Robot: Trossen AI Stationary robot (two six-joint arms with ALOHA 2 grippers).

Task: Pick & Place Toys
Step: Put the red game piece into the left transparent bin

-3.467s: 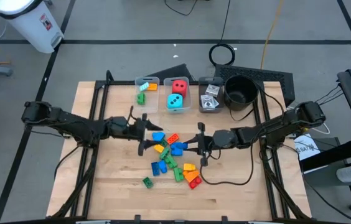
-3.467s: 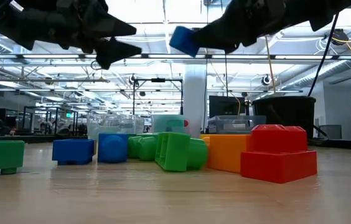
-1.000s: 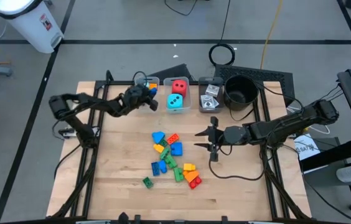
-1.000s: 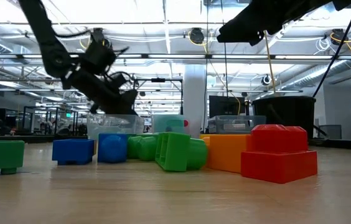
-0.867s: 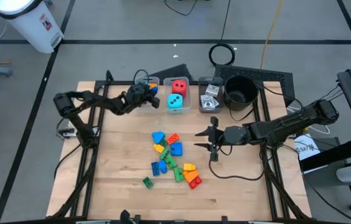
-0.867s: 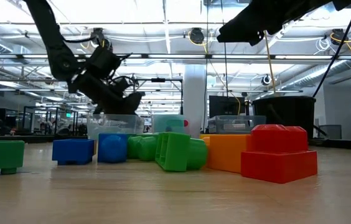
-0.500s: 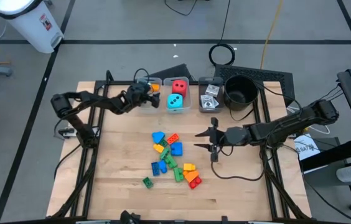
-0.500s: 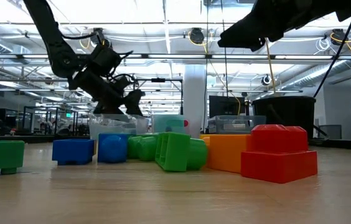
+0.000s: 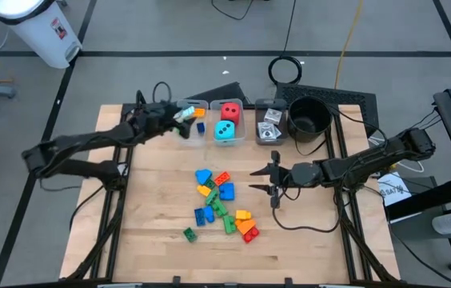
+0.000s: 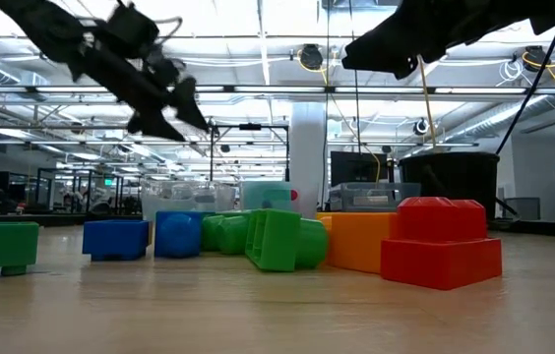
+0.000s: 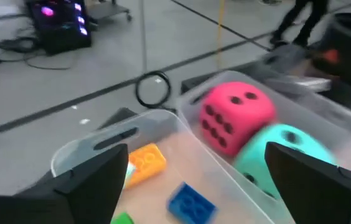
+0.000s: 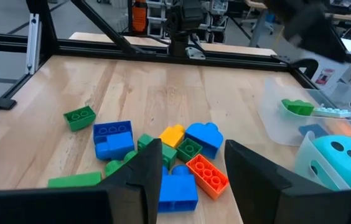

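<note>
My left gripper (image 9: 182,117) hangs open over the clear left bin (image 9: 191,103) at the table's far side, with nothing between its fingers. A blue brick (image 11: 191,202), an orange brick (image 11: 144,160) and a green one (image 11: 122,218) lie on that bin's floor. The middle bin holds a red die (image 11: 234,118) and a teal die (image 11: 281,149). A pile of loose bricks (image 9: 219,200) lies on the table's middle. My right gripper (image 9: 267,182) hovers open to the right of the pile, with nothing between its fingers (image 12: 147,171).
A third clear bin (image 9: 269,124) with small cards and a round black pot (image 9: 309,116) stand at the far right. A single green brick (image 9: 189,233) lies apart, near the front. Bare wood lies left of the pile and along the near edge.
My left gripper has opened over the left bin and let go of the blue brick, which now lies in the bin. The gripper has then risen and drawn back a little toward the table's left edge. My right arm has moved a little to the right.
</note>
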